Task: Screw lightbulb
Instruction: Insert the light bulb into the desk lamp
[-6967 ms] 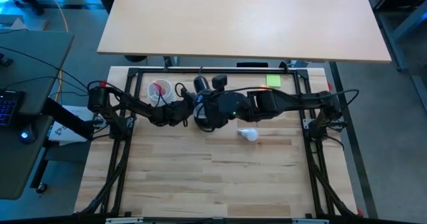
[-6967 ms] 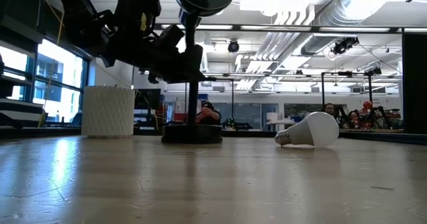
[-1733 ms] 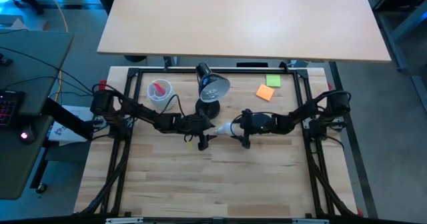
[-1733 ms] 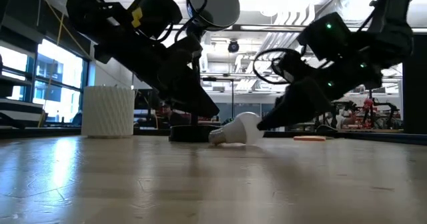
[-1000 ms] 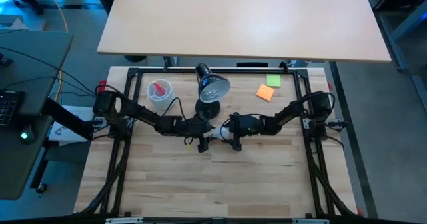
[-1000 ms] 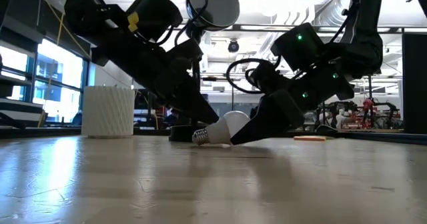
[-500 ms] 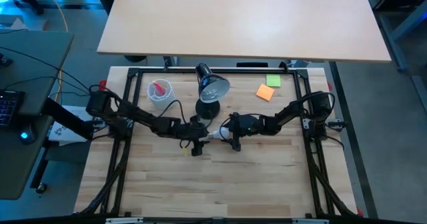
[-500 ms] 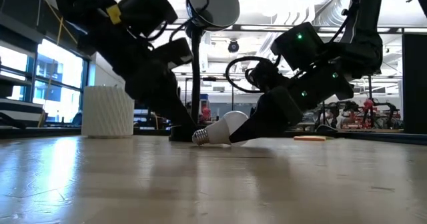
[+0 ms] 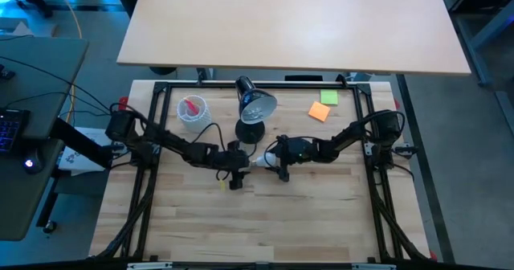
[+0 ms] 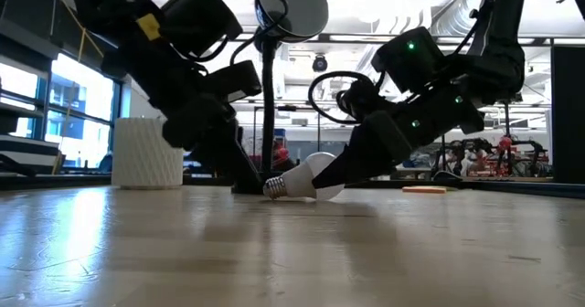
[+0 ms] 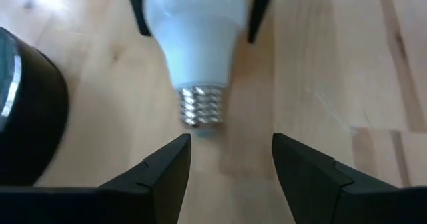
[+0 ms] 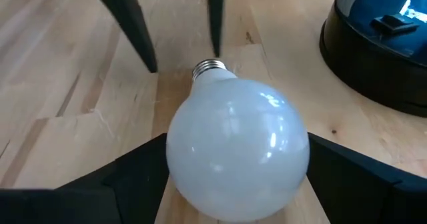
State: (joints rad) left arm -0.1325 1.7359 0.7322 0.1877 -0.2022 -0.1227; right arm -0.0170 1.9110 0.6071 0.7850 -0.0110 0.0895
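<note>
One bulb (image 9: 264, 159) lies on the table (image 9: 321, 214), pinched at its globe by the right gripper (image 9: 273, 162); the left gripper (image 9: 238, 173) is spread just before the screw base. Nearby are noted one lamp (image 9: 254, 109), one cup (image 9: 193, 109), two notes (image 9: 323, 105)

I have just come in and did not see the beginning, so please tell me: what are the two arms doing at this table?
The right gripper holds the lightbulb by its round end, low on the wooden table. Its screw base points at the left gripper, which waits open just in front of it, not touching. The black desk lamp stands right behind them, and a white cup sits further left. The bulb is not yet in the lamp.
</note>
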